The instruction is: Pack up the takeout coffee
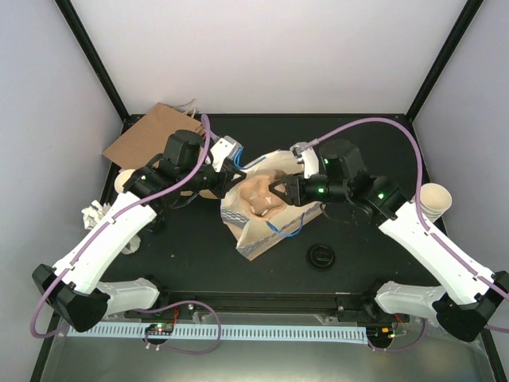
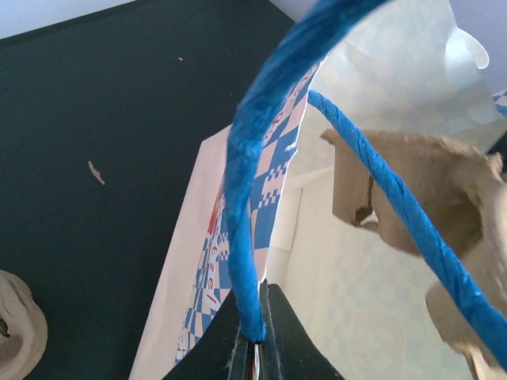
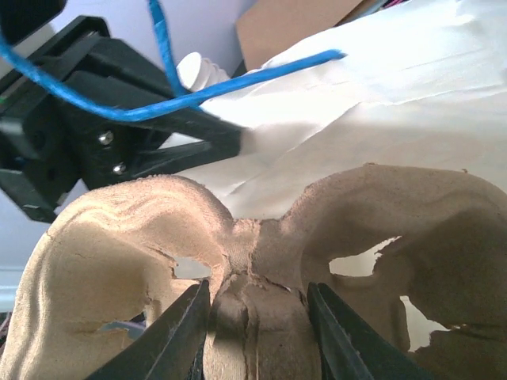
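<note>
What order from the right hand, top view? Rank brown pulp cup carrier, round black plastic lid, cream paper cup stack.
1. Brown pulp cup carrier: in the right hand.
2. Round black plastic lid: table, near side.
3. Cream paper cup stack: far right.

A blue-and-white checked paper bag [image 1: 256, 237] is laid at the middle of the black table [image 1: 374, 267], with a beige moulded-pulp cup carrier [image 1: 261, 196] set in its mouth. A round black plastic lid [image 1: 321, 256] is placed near its front right; a flat brown paper bag [image 1: 151, 137] is found behind it, leftward.
</note>
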`<state>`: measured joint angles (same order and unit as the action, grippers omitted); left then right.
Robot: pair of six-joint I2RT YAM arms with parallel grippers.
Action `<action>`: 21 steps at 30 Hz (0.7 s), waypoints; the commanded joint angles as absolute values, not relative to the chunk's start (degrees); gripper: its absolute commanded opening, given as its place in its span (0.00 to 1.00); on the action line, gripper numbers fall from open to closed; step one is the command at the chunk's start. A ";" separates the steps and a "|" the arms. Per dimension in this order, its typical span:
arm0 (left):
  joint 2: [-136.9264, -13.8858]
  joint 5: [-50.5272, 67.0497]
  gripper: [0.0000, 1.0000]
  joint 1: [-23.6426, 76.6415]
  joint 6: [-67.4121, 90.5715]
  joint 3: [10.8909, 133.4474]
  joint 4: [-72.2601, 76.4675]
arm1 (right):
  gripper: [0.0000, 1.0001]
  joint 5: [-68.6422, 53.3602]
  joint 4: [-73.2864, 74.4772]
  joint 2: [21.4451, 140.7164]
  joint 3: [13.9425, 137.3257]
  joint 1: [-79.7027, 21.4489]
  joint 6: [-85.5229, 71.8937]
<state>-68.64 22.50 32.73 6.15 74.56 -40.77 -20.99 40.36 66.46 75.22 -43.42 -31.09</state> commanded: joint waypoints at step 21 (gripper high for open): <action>-69.76 28.25 0.02 34.38 6.75 80.44 -43.17 | 0.29 11.16 50.53 70.50 76.94 -52.33 -15.33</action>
